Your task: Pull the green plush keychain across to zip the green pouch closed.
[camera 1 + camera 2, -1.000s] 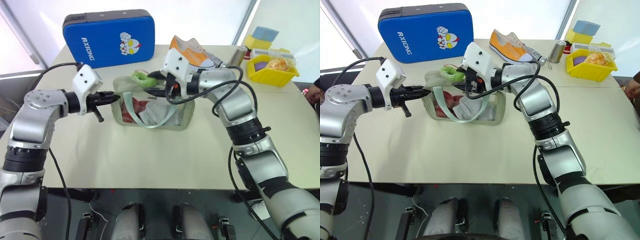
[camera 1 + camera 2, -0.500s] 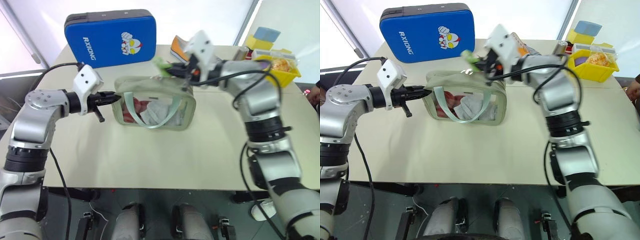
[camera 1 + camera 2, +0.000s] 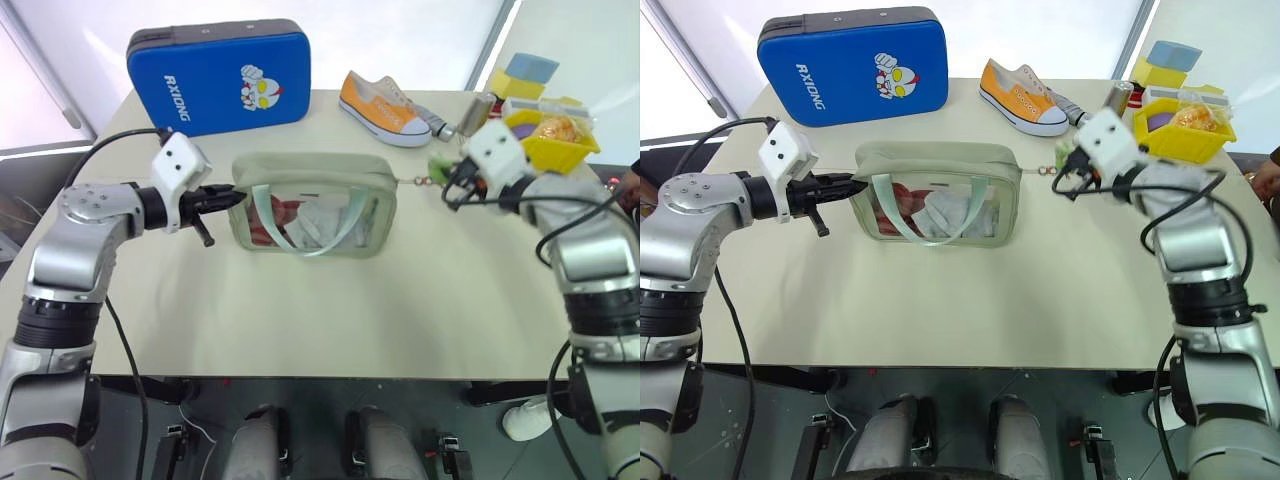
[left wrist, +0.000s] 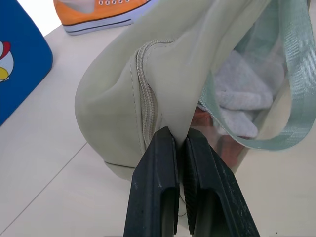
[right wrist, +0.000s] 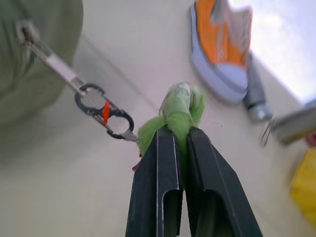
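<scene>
Silver arms, black cables, white wrist blocks

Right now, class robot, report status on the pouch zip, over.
Left gripper shut on green pouch end. Right gripper shut on green plush keychain, chain taut, zip looks closed. Nothing in the way.

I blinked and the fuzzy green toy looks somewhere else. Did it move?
Yes. The green plush keychain, pinched in the right tool, went from the green pouch's left end to past its right end, toward the yellow bin.
</scene>
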You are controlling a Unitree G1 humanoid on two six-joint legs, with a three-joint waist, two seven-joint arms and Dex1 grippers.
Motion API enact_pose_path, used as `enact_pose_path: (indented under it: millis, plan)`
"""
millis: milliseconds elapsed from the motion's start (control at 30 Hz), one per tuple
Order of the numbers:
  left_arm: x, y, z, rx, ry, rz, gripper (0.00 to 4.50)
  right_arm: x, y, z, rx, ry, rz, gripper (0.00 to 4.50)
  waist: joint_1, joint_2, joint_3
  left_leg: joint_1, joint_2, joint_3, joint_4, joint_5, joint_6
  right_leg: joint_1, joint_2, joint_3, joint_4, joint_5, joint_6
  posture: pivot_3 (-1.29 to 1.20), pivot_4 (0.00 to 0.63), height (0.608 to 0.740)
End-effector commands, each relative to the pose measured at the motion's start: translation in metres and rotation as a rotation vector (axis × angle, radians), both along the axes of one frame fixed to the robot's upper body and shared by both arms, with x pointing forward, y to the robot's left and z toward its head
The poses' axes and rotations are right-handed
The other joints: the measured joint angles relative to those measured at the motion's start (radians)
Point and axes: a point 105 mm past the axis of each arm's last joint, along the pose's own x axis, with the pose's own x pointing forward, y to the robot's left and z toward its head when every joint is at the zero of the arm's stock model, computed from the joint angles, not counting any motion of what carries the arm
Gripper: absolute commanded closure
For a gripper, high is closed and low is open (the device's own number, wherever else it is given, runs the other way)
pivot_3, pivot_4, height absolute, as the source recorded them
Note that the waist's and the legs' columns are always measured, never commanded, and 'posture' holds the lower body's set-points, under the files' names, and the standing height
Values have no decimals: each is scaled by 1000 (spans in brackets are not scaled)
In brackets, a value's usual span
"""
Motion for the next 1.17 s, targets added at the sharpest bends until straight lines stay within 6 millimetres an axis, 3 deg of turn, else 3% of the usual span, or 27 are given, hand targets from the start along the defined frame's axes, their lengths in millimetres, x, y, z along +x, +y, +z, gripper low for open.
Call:
enact_pose_path:
  millis: [33, 167, 300, 433, 533, 567, 633, 700, 800, 833, 1033, 1167]
  plan:
    - [-1, 0, 2, -3, -12, 8, 4500, -1, 8, -12, 88, -7, -34, 4472, -1, 0, 0, 0, 0, 0, 0, 0, 0, 0, 0, 0, 0, 0, 0, 0, 150, 740]
    - [-2, 0, 2, 2, -11, 5, 4500, -6, 43, -51, 197, 91, 26, 4472, 0, 0, 0, 1, 0, 0, 0, 0, 0, 1, 1, 0, 0, 0, 0, 0, 150, 740]
    - [-3, 1, 3, 3, -11, 8, 4500, -17, 67, -67, 222, 163, 100, 4472, -1, 0, 0, 1, 0, 0, 0, 0, 0, 1, 1, 0, 0, 0, 0, 0, 150, 740]
    - [-4, 1, 2, 2, -9, 12, 4500, -13, 61, -64, 159, 146, 107, 4472, 0, 0, 0, 1, 0, -1, 0, 0, 0, 1, 1, 0, 0, 0, 0, 0, 150, 740]
    - [-4, 1, 3, -7, -13, 21, 4500, -6, 55, -37, 175, 100, 135, 4472, -2, 0, 0, 1, 0, -1, 0, 0, 0, 1, 1, 0, 0, 0, 0, 0, 150, 740]
    - [-3, 2, 4, -16, -13, 23, 3756, -5, 53, -26, 189, 87, 153, 3801, -2, 0, 0, 1, 0, -1, 0, 0, 0, 1, 1, 0, 0, 0, 0, 0, 150, 740]
    - [-4, 4, 9, -35, -8, 16, 3011, -7, 50, -2, 200, 79, 218, 3080, -2, 1, 0, 1, 0, -1, 0, 0, 0, 1, 1, 0, 0, 0, 0, 0, 150, 740]
    - [-4, 9, 15, -45, -8, 16, 1922, -10, 45, 16, 199, 75, 259, 1898, -2, 1, 0, 1, 1, -1, -1, 0, 0, 1, 1, 0, 0, 0, 0, 0, 150, 740]
    - [-3, 27, 33, -89, -15, 51, 382, -24, 33, 45, 159, 91, 345, 334, 1, 0, 1, 1, 1, -1, -1, 0, 0, 1, 2, 0, -1, 0, 0, 0, 150, 740]
    - [-2, 34, 38, -100, -20, 68, 29, -30, 32, 51, 154, 108, 381, 7, 0, 0, 1, 1, 1, -1, -1, 0, 1, 1, 2, 0, -1, 0, 0, 0, 150, 740]
    - [-7, 54, 58, -161, -1, 88, 29, -66, 50, 83, 210, 164, 600, 7, -5, 1, 1, 1, 1, -1, -1, -1, 1, 1, 2, 0, -2, 0, 0, 0, 150, 740]
    - [-8, 54, 58, -177, 7, 76, 29, -64, 60, 83, 224, 153, 602, 7, -3, 0, 1, 1, 2, -1, -1, -1, 1, 1, 2, 0, -2, 0, 0, 0, 150, 740]
